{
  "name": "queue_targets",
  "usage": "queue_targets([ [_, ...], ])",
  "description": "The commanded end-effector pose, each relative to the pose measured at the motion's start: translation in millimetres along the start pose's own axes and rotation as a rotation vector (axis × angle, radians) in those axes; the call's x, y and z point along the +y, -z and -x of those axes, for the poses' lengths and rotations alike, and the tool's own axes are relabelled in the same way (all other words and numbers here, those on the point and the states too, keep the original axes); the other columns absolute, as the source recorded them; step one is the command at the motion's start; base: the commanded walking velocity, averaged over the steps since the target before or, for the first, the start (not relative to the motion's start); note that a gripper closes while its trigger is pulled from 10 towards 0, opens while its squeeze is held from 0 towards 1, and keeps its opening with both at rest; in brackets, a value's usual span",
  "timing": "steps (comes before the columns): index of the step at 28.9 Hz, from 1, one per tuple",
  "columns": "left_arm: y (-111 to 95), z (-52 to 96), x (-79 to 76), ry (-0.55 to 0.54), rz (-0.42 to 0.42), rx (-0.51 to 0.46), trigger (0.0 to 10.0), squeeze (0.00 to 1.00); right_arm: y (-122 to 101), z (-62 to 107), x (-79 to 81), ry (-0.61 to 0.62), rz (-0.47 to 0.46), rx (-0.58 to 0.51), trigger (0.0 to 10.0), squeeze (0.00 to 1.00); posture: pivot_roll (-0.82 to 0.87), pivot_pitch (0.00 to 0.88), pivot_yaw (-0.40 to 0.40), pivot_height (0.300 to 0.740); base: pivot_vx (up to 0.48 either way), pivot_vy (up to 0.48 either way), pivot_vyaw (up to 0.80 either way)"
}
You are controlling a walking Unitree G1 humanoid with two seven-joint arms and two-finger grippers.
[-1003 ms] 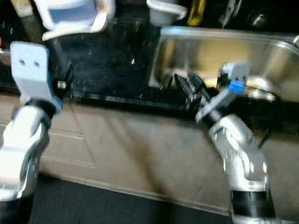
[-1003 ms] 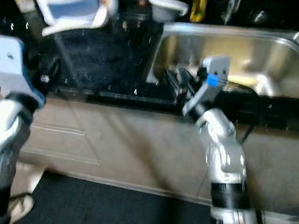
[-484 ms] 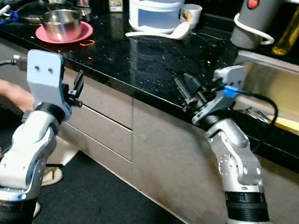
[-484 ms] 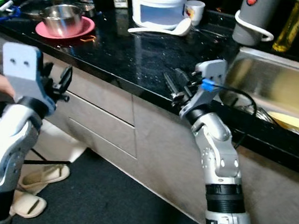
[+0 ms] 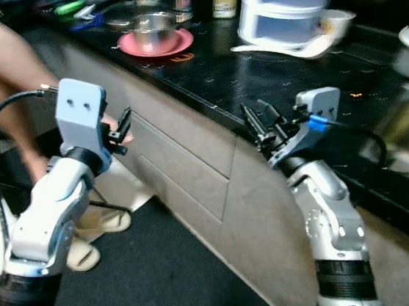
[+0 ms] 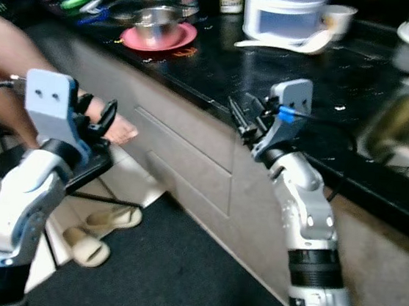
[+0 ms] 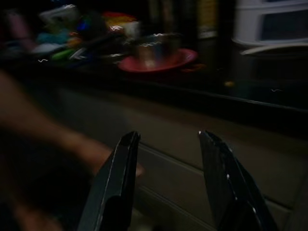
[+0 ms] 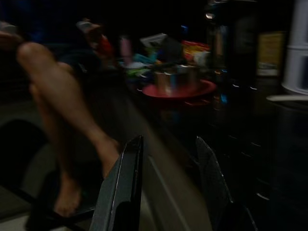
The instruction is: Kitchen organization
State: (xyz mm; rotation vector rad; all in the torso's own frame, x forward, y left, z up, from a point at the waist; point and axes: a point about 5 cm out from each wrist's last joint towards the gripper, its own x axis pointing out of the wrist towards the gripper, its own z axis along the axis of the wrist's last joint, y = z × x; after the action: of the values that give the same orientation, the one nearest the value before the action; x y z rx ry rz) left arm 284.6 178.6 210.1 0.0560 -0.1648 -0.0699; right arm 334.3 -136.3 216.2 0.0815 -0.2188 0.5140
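Black two-fingered left gripper (image 7: 166,159) spread apart, empty, before grey drawer fronts (image 5: 181,166), right gripper (image 8: 166,163) likewise parted, holding nothing, steel bowl (image 5: 154,30) sat on pink plate (image 5: 158,44) atop black counter (image 5: 288,70).

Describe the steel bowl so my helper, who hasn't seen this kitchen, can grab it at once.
Look along the black countertop toward its far left end, away from the sink. There, left of the white stacked container, the steel bowl sits on a pink plate. It is the shiny metal piece there, and the pink plate under it sets it apart from the colourful clutter behind.
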Motion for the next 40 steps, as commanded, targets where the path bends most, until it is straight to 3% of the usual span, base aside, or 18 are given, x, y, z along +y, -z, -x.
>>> queue_targets([
  [1,2,1.4,0.3,0.002,0.002,0.013,10.0,0.0,0,-1.5,3.0,-0.012,0.001,-0.005,10.0,0.0,-0.03,0.0,0.025,0.732,0.0,0.0,0.43],
  [18,-1,2.6,3.5,0.003,-0.003,-0.002,10.0,0.0,-3,-5.3,3.6,-0.004,-0.021,-0.031,10.0,0.0,-0.03,0.009,0.028,0.732,0.0,0.0,0.0],
  [26,0,2.6,0.0,0.021,-0.01,0.002,10.0,0.0,-6,-6.3,9.0,-0.049,-0.046,-0.048,10.0,0.0,-0.03,0.013,0.027,0.732,0.264,0.0,0.0],
  [36,0,2.1,-0.8,0.032,-0.019,0.002,10.0,0.0,-5,-6.1,13.4,-0.081,-0.037,-0.041,10.0,0.0,-0.03,0.011,0.027,0.732,0.289,0.0,0.79],
  [40,0,1.8,-4.6,0.047,-0.019,0.004,10.0,0.0,-4,-7.1,13.4,-0.07,-0.023,-0.038,10.0,0.0,-0.03,0.009,0.027,0.732,0.288,0.0,0.0],
])
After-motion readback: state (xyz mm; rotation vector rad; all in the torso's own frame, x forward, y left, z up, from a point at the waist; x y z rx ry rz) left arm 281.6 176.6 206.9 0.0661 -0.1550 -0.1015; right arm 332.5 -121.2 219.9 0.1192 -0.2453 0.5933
